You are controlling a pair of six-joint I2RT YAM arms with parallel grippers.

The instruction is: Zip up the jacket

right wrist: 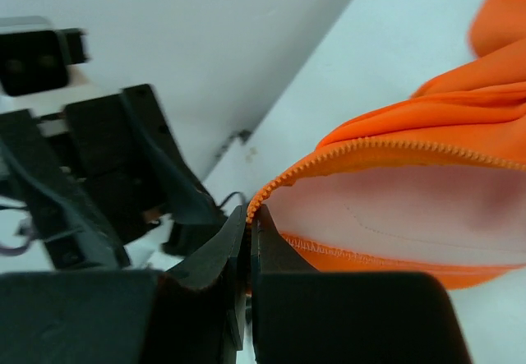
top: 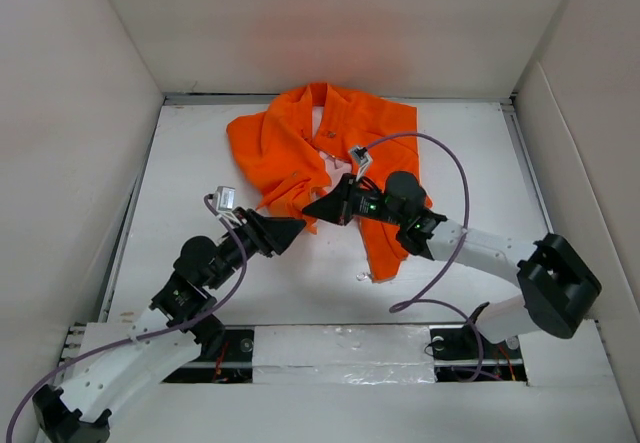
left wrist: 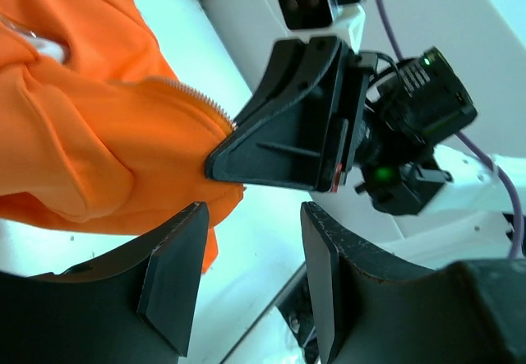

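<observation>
The bright orange jacket [top: 330, 148] lies crumpled on the white table, collar towards the back wall. My right gripper [top: 312, 209] is shut on the jacket's lower zipper edge; in the right wrist view the orange zipper teeth [right wrist: 345, 152] and the pale lining [right wrist: 411, 208] run out from between its closed fingertips [right wrist: 250, 216]. My left gripper [top: 298, 229] is open and empty, just left of the right gripper's tip. In the left wrist view its fingers [left wrist: 177, 274] frame the right gripper [left wrist: 218, 169] and the orange fabric [left wrist: 90, 134] with its silvery zipper teeth [left wrist: 197, 94].
White walls enclose the table [top: 200, 163] on three sides. A purple cable [top: 455, 178] loops from the right arm over the table's right half. A second cable runs along the left arm [top: 215, 298]. The arm bases stand at the near edge.
</observation>
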